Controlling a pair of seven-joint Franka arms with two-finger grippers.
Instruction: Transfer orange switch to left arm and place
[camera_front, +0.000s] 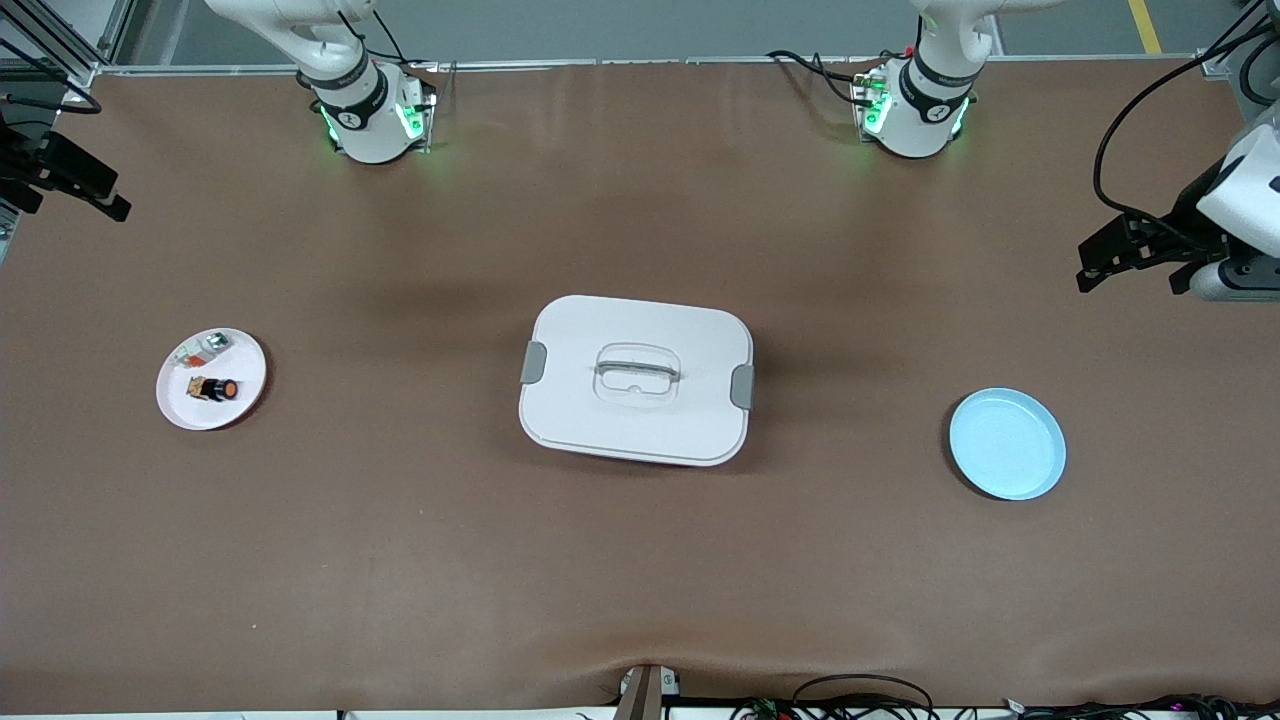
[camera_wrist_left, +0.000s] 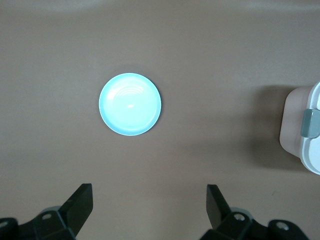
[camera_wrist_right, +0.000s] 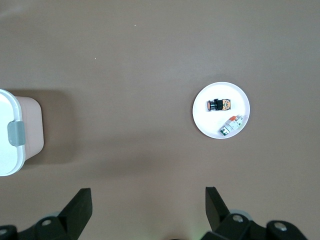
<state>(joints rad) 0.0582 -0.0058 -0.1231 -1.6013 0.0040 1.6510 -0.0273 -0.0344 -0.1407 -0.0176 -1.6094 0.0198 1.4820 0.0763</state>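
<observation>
The box (camera_front: 636, 380) sits mid-table between both arms, and only the front view shows its handled lid whole; each wrist view catches one clipped end. The left gripper (camera_wrist_left: 148, 202), jaws spread and empty, hovers high above the table near the blue plate (camera_wrist_left: 130, 104). The right gripper (camera_wrist_right: 147, 205), likewise spread, hangs high above the table near the pink plate (camera_wrist_right: 221, 110) holding the orange switch (camera_wrist_right: 219, 105) and a small silver-and-clear piece (camera_wrist_right: 231, 125).

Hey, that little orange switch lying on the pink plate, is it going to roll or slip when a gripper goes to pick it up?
The orange switch lies on its side on the pink plate, and its body looks cylindrical, so a nudge would probably roll it. It looks small and likely light, so it may skid. The small silver-and-clear piece lies close, so it could get bumped.
</observation>
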